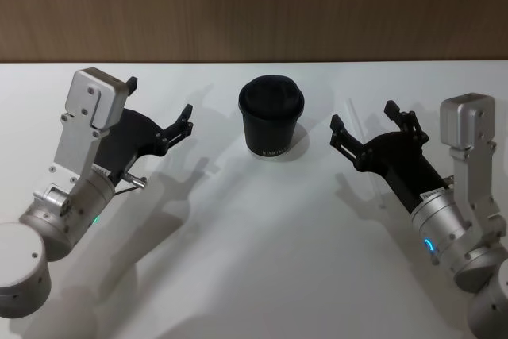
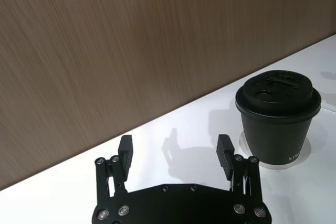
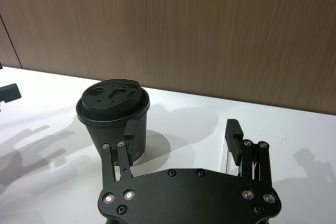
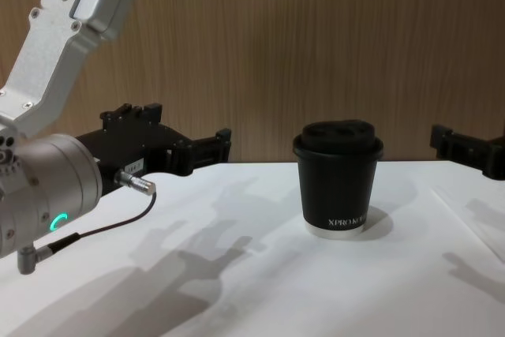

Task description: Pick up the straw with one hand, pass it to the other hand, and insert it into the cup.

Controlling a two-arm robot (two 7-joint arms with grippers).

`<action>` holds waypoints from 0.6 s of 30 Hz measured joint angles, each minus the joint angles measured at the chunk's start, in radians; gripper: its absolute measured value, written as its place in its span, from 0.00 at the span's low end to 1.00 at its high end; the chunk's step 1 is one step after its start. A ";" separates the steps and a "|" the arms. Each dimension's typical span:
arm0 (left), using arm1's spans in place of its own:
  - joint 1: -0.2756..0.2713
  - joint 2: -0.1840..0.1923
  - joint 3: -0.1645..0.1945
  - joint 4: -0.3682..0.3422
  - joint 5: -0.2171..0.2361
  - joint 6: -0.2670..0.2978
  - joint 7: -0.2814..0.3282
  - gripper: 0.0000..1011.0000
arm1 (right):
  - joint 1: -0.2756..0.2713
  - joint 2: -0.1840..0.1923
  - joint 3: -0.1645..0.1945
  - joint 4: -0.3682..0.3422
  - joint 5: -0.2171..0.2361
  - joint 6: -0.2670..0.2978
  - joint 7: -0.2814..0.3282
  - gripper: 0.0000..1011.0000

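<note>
White worktop (image 1: 254, 275) across foreground, wood-panelled wall (image 1: 254, 5) behind. Left pincer (image 1: 159, 98) raised over worktop, left of cup, fingers spread wide, tips aimed toward wall. Right pincer (image 1: 363, 117) mirrored on right of cup, fingers likewise apart. Black lidded cup (image 1: 271, 121) upright at worktop centre, between both pincers, near each, touching neither. Straw (image 3: 223, 156) seen as faint pale line flat on worktop beneath right pincer, beside one finger in right wrist view; hard to make out against white surface.
</note>
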 joint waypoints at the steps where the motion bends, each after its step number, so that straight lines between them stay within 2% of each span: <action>1: 0.000 0.000 0.000 0.000 0.000 0.000 0.000 0.99 | 0.000 0.000 0.000 0.000 0.000 0.000 0.000 0.99; 6: 0.000 0.000 0.000 0.000 0.000 0.000 0.000 0.99 | 0.000 0.001 -0.001 -0.002 -0.005 0.014 0.000 0.99; 18: 0.000 0.000 0.000 0.000 0.000 0.000 0.000 0.99 | 0.010 0.011 -0.010 -0.013 -0.029 0.106 -0.008 0.99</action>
